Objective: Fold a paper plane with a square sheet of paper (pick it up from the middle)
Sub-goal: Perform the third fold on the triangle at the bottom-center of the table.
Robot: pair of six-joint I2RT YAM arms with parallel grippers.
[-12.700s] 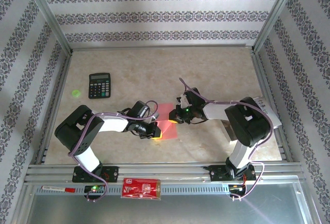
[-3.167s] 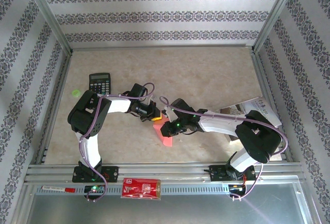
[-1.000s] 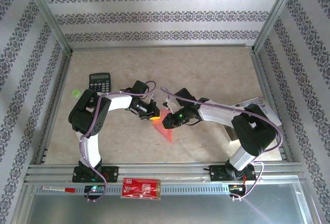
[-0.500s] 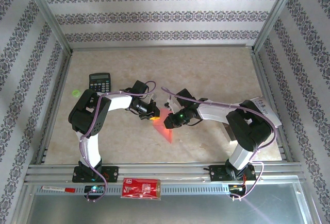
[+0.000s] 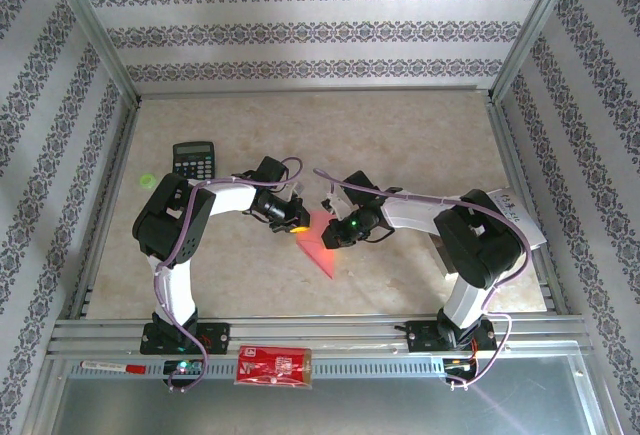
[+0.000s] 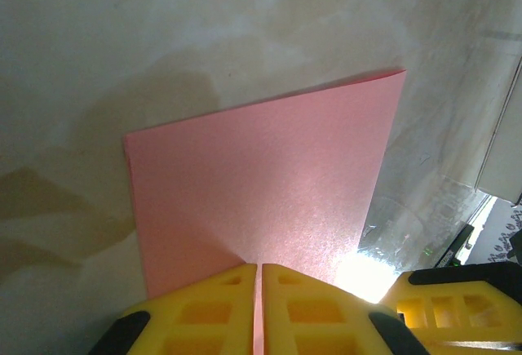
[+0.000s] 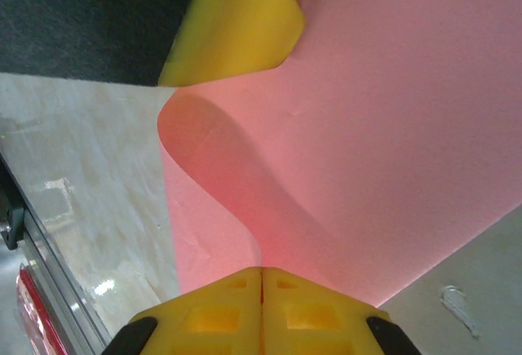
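Observation:
The square sheet of paper [image 5: 320,255] is thin, pink-red and held up between my two grippers near the table's middle, its lower corner pointing toward the near edge. My left gripper [image 5: 298,225] is shut on its left edge. In the left wrist view the yellow fingers [image 6: 212,306] pinch the sheet [image 6: 261,184], which spreads flat ahead. My right gripper [image 5: 330,237] is shut on the opposite side. In the right wrist view the sheet [image 7: 391,143] curls in an S-bend in front of the right gripper [image 7: 262,273], and the left gripper's yellow finger [image 7: 232,20] shows beyond it.
A black calculator [image 5: 193,159] and a small green dot [image 5: 147,180] lie at the left. A white printed leaflet [image 5: 510,205] sits under the right arm's elbow. A red printed packet [image 5: 274,365] and a marker [image 5: 115,366] rest on the front rail.
The right gripper has turned. The left arm has moved too.

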